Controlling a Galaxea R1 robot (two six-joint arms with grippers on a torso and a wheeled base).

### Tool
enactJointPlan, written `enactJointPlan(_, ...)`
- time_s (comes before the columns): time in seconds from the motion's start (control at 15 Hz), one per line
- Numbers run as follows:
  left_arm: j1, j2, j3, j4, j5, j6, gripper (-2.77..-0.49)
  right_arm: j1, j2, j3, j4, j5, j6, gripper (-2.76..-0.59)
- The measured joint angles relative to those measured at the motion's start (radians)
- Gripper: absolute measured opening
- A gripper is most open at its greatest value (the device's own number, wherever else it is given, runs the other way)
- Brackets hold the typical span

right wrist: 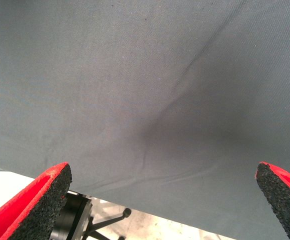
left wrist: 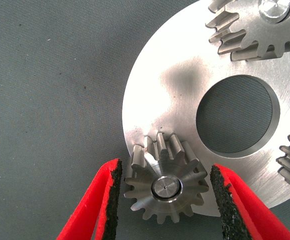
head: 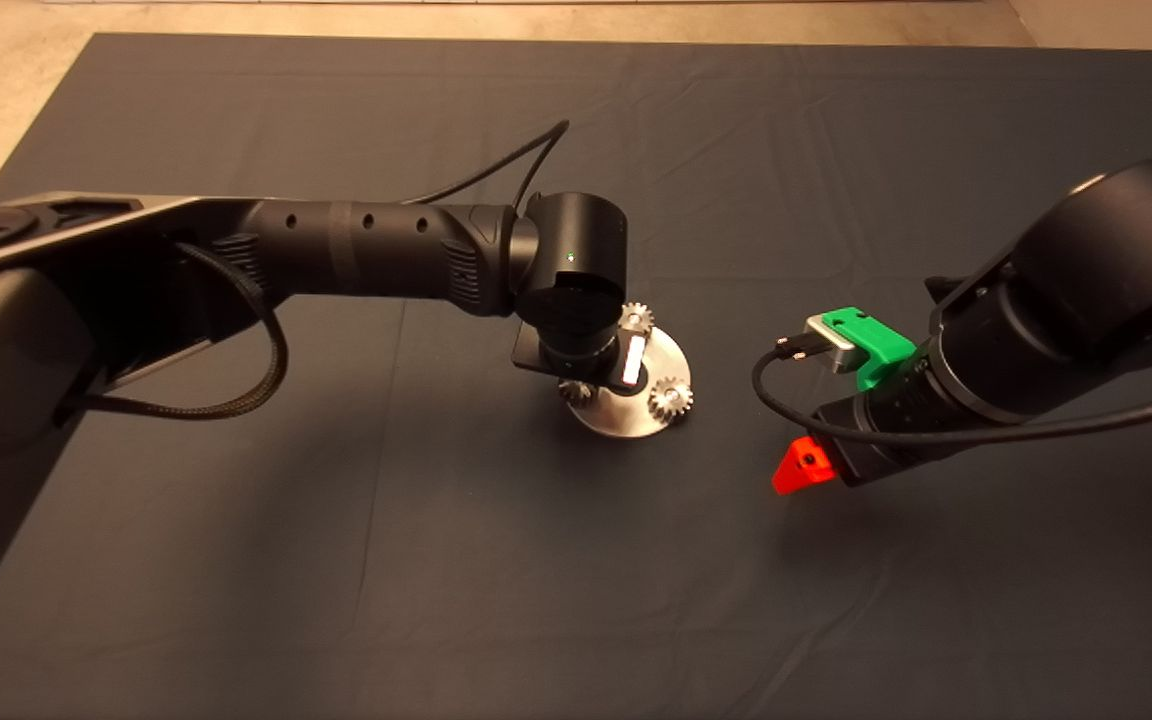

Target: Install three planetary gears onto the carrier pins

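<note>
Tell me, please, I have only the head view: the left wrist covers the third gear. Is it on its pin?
Observer: Yes. In the left wrist view the third gear sits flat on the disc, the pin end showing in its bore.
Operator: Does the left gripper hold it?
Observer: No, the left gripper is open, one finger on each side of the gear.
Operator: And the right gripper?
Observer: The right gripper is open, over the mat.

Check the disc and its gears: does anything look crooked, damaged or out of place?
Nothing stands out. All three planetary gears sit flat on the disc, pins through their bores. The left gripper straddles one gear, open; the right gripper hangs aside over the mat.
</note>
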Motion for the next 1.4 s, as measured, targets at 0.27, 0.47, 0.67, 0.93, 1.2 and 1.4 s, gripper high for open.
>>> enactJointPlan(0.27, 0.000, -0.005, 0.000, 0.000, 0.000, 0.000, -1.95, -0.001, 0.000, 0.000, 0.000, 0.000, 0.000, -0.61)
enactJointPlan(0.47, -0.004, -0.008, 0.000, -0.002, -0.001, 0.000, -1.79, -0.001, 0.000, 0.000, 0.000, 0.000, 0.000, -0.61)
enactJointPlan(0.67, -0.081, -0.016, 0.001, -0.012, 0.000, -0.005, -1.66, -0.001, 0.000, 0.000, 0.000, 0.000, 0.000, -0.61)
enactJointPlan(0.93, -0.168, -0.055, 0.102, -0.087, -0.001, -0.097, -1.66, -0.001, 0.000, 0.002, 0.000, 0.000, 0.007, -0.61)
enactJointPlan(1.2, -0.181, -0.139, 0.247, -0.247, 0.000, -0.275, -1.66, -0.001, 0.004, 0.058, 0.000, -0.002, 0.123, -0.61)
enactJointPlan(1.4, -0.190, -0.177, 0.454, -0.298, 0.001, -0.443, -1.66, -0.001, 0.017, 0.185, -0.001, 0.001, 0.249, -0.61)
